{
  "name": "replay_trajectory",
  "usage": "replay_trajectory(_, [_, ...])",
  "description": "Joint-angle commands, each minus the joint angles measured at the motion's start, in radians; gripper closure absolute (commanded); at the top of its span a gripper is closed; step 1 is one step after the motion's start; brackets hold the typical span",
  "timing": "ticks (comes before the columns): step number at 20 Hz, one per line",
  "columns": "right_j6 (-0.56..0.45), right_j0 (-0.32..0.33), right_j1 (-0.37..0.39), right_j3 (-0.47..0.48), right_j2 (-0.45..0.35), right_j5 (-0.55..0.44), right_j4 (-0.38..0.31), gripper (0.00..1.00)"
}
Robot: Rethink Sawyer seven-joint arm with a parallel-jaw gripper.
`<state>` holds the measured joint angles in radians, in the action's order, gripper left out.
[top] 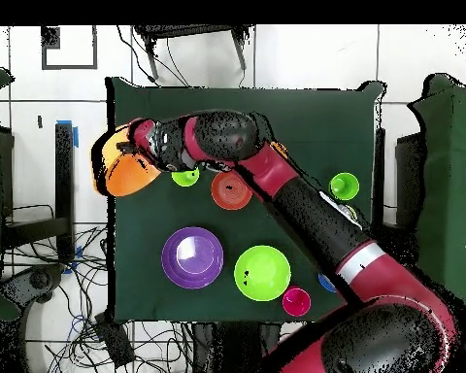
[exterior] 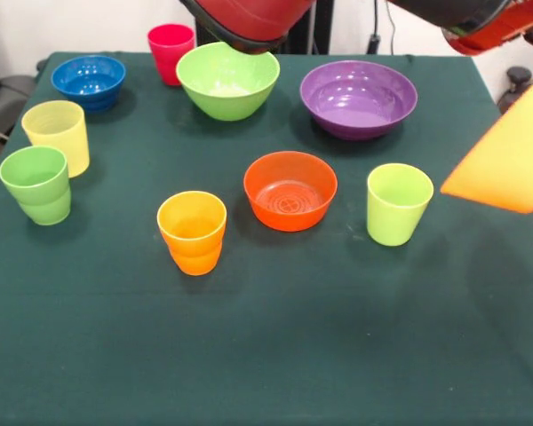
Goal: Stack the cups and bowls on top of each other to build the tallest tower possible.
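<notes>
My gripper (top: 138,148) is out over the table's left edge in the overhead view, shut on the rim of the large orange bowl (top: 123,173), which it holds in the air. In the front view that bowl (exterior: 508,160) hangs tilted at the right edge, and the gripper itself is hidden. On the green table (exterior: 266,355) stand the lime cup (exterior: 398,203), red-orange bowl (exterior: 290,190), orange cup (exterior: 193,232), green cup (exterior: 36,185), yellow cup (exterior: 57,136), blue bowl (exterior: 89,82), red cup (exterior: 171,52), green bowl (exterior: 227,81) and purple bowl (exterior: 359,98).
My arm (top: 295,199) reaches diagonally across the table and covers the orange cup and part of the yellow cup in the overhead view. Cables and chair legs lie on the floor round the table. The lime cup (top: 185,177) stands closest to the held bowl.
</notes>
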<state>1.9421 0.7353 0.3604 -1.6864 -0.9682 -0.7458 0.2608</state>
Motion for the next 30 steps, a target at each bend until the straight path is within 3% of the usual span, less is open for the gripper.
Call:
replay_trajectory(1, [-0.161, 0.038, -0.049, -0.164, -0.115, 0.118, -0.144, 1.00])
replay_trajectory(6, [-0.140, 0.038, -0.062, -0.199, -0.158, 0.151, -0.218, 1.00])
replay_trajectory(12, [-0.131, -0.020, -0.099, -0.168, -0.181, 0.124, -0.265, 1.00])
replay_trajectory(17, [-0.168, -0.094, -0.138, -0.020, -0.148, 0.039, -0.276, 1.00])
replay_trajectory(21, [-0.225, -0.104, -0.166, 0.097, -0.116, -0.060, -0.276, 1.00])
replay_trajectory(30, [-0.230, -0.093, -0.164, 0.169, -0.091, -0.105, -0.329, 1.00])
